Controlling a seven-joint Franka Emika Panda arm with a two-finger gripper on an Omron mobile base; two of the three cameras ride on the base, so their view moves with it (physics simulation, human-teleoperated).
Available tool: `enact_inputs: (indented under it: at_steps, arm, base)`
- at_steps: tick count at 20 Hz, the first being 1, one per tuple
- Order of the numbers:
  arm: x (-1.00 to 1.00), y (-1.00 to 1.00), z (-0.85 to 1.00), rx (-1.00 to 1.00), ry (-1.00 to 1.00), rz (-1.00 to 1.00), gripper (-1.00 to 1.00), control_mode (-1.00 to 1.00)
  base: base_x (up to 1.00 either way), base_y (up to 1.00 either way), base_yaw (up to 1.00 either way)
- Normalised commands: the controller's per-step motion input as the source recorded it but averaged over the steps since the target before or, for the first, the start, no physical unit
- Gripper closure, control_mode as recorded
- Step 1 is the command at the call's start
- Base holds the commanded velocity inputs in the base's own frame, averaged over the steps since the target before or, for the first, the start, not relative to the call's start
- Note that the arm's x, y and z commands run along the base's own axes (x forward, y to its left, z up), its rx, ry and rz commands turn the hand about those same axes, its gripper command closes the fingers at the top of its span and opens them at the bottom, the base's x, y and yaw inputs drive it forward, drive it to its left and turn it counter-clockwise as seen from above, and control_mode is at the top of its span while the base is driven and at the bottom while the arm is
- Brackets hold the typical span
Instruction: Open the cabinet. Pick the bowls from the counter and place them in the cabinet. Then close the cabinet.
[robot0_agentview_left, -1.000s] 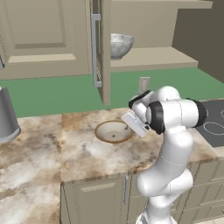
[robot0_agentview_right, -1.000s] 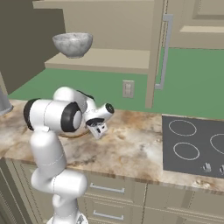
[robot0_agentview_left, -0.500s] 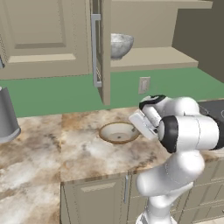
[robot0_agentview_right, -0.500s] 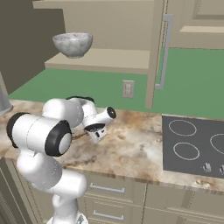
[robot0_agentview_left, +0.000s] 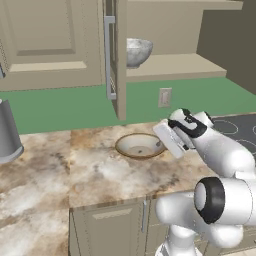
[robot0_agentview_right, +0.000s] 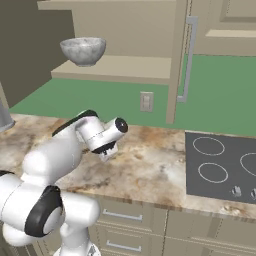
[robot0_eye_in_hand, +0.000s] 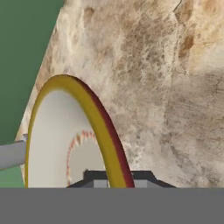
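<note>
Where it gaped before, gripper (robot0_eye_in_hand: 114, 178) now pinches cream bowl's (robot0_agentview_left: 140, 145) rim.

You get even, flat rendered light in all three views, with no glare or hot spots. The cabinet (robot0_agentview_left: 165, 65) interior darkens toward its right wall, and under its shelf the shade is soft. The cream bowl (robot0_agentview_left: 140, 145) casts only a faint shadow on the bench (robot0_agentview_left: 55, 175) just beside it. Edges stay sharp and undistorted; in the hand view the bench's stone texture looks coarse and slightly smeared.
</note>
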Motion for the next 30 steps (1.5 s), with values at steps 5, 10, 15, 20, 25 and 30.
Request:
enact_inputs:
  at_steps: [5,10,15,20,25,30]
  arm:
    - [-0.39,-0.15,0.56,0.00,0.04,-0.26,1.00,-1.00]
    - [-0.44,-0.21,0.41,0.00,0.13,-0.36,1.00,-1.00]
    - [-0.80,-0.23,0.58,0.00,0.01,-0.29,1.00,-1.00]
    - [-0.77,-0.14,0.58,0.00,0.02,-0.26,1.00,-1.00]
    - [-0.79,-0.02,0.59,0.00,0.03,-0.23,1.00,-1.00]
    - [-0.50,0.00,0.52,-0.03,0.08,-0.26,1.00,-1.00]
  base:
    - [0.00,0.00,0.00]
    - [0.00,0.00,0.00]
    - [0.00,0.00,0.00]
    - [0.00,0.00,0.00]
    - [0.00,0.00,0.00]
    - [0.00,0.00,0.00]
